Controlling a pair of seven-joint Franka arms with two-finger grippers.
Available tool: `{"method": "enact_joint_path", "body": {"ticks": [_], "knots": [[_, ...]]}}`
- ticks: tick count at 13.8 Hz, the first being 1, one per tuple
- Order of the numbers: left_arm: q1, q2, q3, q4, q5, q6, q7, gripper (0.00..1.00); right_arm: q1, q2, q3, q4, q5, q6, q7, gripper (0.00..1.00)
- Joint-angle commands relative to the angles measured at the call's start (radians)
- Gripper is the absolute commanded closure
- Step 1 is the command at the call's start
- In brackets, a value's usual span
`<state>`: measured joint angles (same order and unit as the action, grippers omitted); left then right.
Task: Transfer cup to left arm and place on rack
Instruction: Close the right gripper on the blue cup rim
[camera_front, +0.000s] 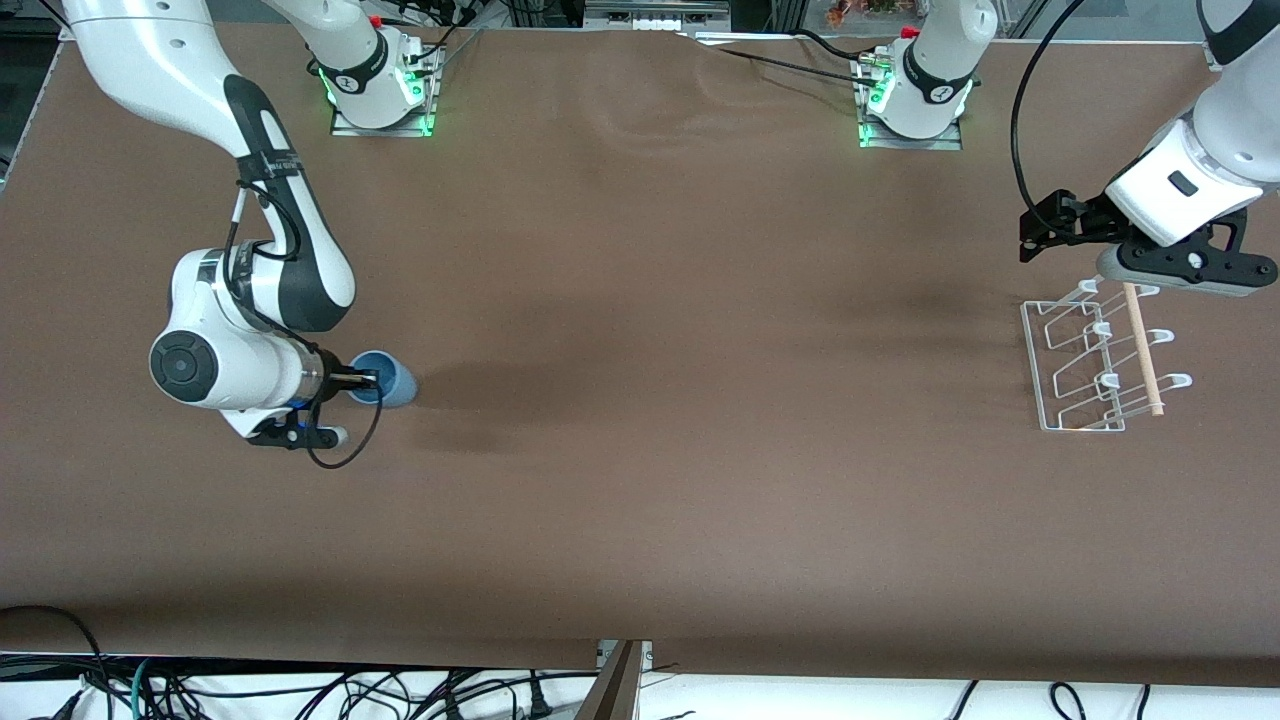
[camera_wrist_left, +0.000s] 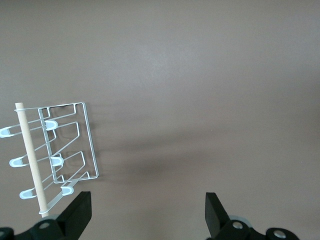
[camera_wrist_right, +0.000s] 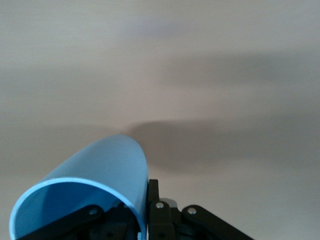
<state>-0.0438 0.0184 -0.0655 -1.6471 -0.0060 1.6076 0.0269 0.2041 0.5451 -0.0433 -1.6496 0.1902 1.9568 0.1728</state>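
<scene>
Brown table (camera_front: 640, 400), black and white cables (camera_front: 300, 695) in a tangle just past its camera-side edge.

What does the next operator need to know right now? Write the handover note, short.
Right gripper: shut on the cup's rim, one finger inside, at the right arm's end of the table.
Left gripper: open, empty, waiting above the table beside the rack.
Rack: at the left arm's end, nothing on it.
Done: cup gripped.
Left: carry it toward the middle, hand it to the left gripper, place it on the rack.
</scene>
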Motion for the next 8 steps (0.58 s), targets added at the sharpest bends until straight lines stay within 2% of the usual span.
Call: {"method": "enact_joint_path", "body": {"ticks": [1,5,8], "knots": [[-0.039,0.037,-0.008,0.018,-0.056,-0.023,0.018,0.00,0.062,0.010,-0.003,0.085,0.167,-0.079,0.111,1.00],[-0.073,0.083,-0.011,0.041,-0.227,-0.025,0.025,0.00,0.205,0.009,-0.003,0.131,0.346,-0.076,0.342,1.00],[-0.110,0.118,-0.011,0.069,-0.371,-0.017,0.105,0.00,0.283,0.010,-0.003,0.186,0.574,-0.065,0.470,1.00]]}}
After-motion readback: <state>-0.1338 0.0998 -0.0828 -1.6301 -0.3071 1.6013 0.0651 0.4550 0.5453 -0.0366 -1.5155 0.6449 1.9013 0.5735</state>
